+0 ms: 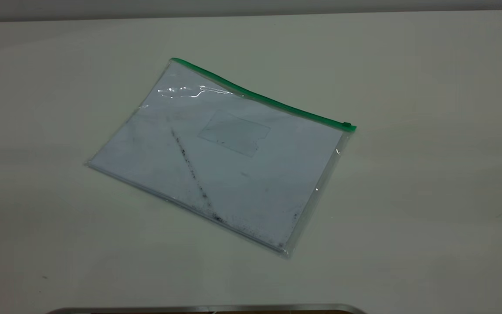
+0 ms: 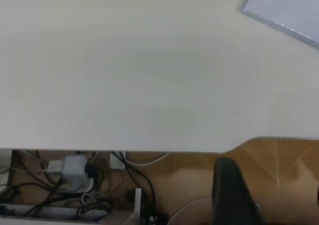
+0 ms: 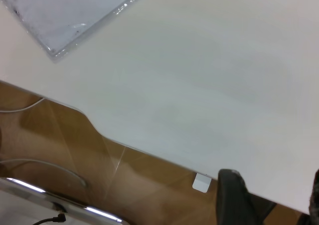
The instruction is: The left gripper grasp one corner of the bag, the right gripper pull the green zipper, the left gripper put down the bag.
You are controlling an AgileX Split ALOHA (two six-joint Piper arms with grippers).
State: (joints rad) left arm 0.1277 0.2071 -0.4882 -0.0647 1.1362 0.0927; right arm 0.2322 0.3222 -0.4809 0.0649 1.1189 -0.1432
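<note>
The bag (image 1: 220, 157) lies flat near the middle of the table, a clear pouch with white paper inside and a dark diagonal smudge. The green zipper (image 1: 268, 101) runs along its far long edge, with the slider tab (image 1: 346, 125) at the right end. The corner of the bag (image 1: 173, 61) at the strip's left end rests on the table. Neither gripper shows in the exterior view. My left gripper (image 2: 273, 177) hangs open beyond the table edge, far from the bag (image 2: 289, 8). My right gripper (image 3: 273, 177) is open at the same edge, also far from the bag (image 3: 65, 16).
The pale table (image 1: 429, 196) spreads wide around the pouch. Below its edge are a brown floor, cables and a grey power adapter (image 2: 75, 168). A small white bracket (image 3: 202, 182) sits under the table edge by the right gripper. A metal rim (image 1: 207, 308) lines the near side.
</note>
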